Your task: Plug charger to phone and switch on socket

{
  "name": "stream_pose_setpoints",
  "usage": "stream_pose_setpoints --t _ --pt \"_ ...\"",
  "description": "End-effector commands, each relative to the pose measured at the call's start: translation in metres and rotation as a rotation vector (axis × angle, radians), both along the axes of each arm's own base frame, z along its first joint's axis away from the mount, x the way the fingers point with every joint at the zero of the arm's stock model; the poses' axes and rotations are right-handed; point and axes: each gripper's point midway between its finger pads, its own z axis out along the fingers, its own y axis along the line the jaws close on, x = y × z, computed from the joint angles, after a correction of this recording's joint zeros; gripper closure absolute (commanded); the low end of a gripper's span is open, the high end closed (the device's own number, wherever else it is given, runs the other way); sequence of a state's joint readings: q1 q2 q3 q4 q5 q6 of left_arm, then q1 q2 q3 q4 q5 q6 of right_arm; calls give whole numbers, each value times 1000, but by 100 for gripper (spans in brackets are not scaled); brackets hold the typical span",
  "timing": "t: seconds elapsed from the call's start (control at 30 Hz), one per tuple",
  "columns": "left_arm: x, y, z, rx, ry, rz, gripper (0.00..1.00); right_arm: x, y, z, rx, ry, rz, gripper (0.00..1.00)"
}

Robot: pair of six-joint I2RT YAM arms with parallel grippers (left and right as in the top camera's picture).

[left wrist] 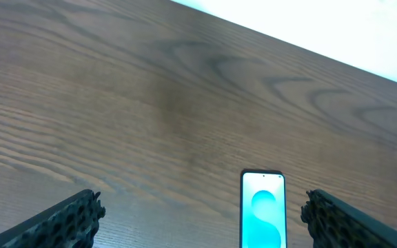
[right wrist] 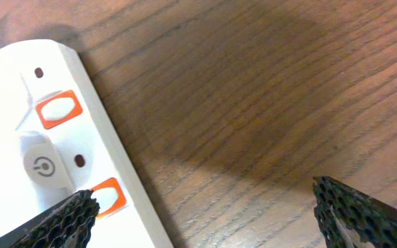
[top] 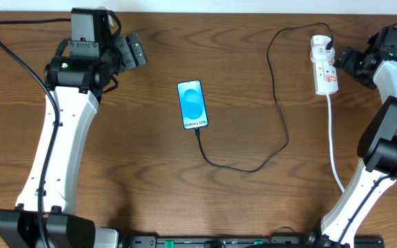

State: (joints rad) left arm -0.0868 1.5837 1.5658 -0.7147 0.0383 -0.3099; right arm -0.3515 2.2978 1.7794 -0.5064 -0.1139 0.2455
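Note:
The phone [top: 192, 105] lies screen-up mid-table, blue screen lit; its top end shows in the left wrist view [left wrist: 262, 210]. The charger cable [top: 281, 131] runs from the phone's near end in a loop up to its black plug [top: 327, 46], seated in the white socket strip [top: 324, 72] at the back right. The strip's orange-ringed switches [right wrist: 58, 110] show in the right wrist view. My left gripper [top: 133, 52] is open and empty, back left of the phone. My right gripper [top: 347, 60] is open, just right of the strip, one finger over its edge [right wrist: 74, 217].
The strip's thick white cord [top: 333, 148] runs toward the front right beside the right arm. The left arm stretches along the left side. The table's back edge meets a white wall [left wrist: 336, 27].

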Motion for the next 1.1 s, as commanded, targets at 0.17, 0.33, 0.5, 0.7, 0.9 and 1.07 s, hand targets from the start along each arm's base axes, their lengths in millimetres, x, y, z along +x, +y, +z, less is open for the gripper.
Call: stream_pose_setpoints --t 0.17,0.33,0.5,0.7,0.9,1.07 --pt "-1 3 5 13 -10 6 4 2 9 -12 23 15 9 1" --pt "-1 3 5 13 -10 6 4 0 9 -28 29 42 7 1" --pt "-1 3 5 13 -11 6 4 1 9 -28 28 37 7 1" --pt "-1 3 5 13 -10 6 4 1 11 -28 36 34 12 1" --pt "-1 3 5 13 -10 6 4 4 21 -26 74 18 59 1" --pt "-1 3 5 13 -11 7 4 2 23 -27 83 23 71 1"
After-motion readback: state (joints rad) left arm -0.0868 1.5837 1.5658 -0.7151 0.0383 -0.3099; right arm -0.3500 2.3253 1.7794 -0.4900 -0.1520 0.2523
